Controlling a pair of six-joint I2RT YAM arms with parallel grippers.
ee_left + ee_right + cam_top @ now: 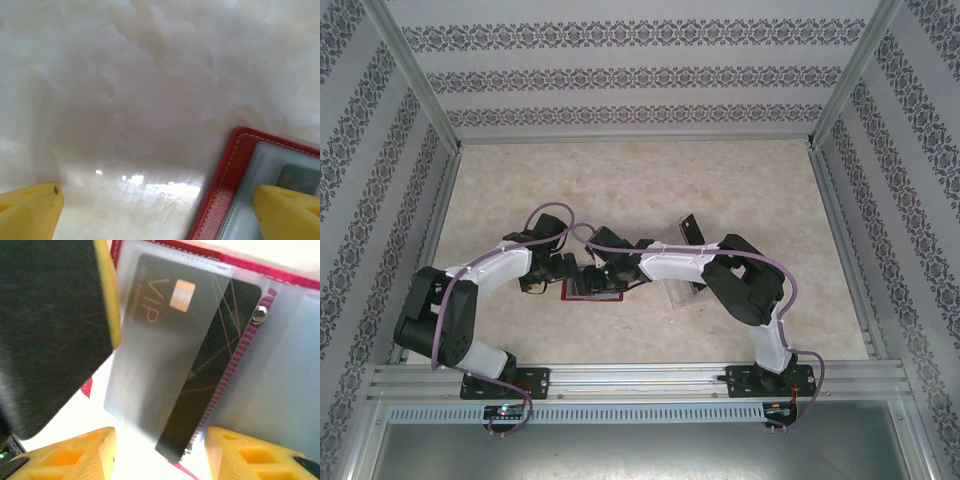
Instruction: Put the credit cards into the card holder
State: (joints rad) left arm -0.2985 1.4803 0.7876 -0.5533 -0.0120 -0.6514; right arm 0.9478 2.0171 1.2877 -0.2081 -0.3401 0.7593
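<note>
The card holder (592, 293), a red wallet, lies open on the table between both arms. In the right wrist view a dark credit card (200, 370) marked VIP sits at a slant, partly under a clear sleeve (150, 355) of the card holder (280, 274). My right gripper (159, 452) is open, and the card's lower corner lies between its yellow fingers untouched. My left gripper (160, 215) is open wide; its right fingertip (287, 210) rests over the card holder's (225, 195) clear pocket, the left one over bare table. Its dark finger (45, 335) covers the wallet's left part.
A clear plastic tray (682, 290) lies just right of the wallet, under the right arm. A dark flat piece (691, 229) stands behind that arm. Patterned walls and metal rails close in the marbled table (650, 180); the far half is open.
</note>
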